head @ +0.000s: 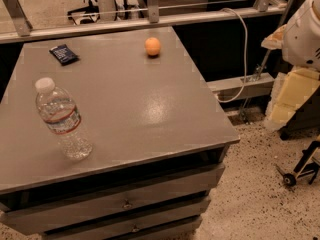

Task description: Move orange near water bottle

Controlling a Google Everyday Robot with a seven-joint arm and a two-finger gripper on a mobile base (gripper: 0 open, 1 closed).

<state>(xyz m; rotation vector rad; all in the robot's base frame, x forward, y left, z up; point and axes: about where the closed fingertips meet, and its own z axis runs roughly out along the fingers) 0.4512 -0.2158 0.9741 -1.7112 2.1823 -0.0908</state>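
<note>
The orange sits on the grey table top near its far edge, right of centre. The water bottle, clear with a white cap and a red-striped label, stands upright near the table's front left. The two are far apart, with bare table between them. My gripper shows as a cream-coloured part below the white arm shell at the right edge of the view. It is off the table, well to the right of the orange, and holds nothing that I can see.
A small dark packet lies at the table's far left. A metal rail runs behind the table. A white cable hangs to the right. Drawers are below the top. A wheeled stand is on the speckled floor.
</note>
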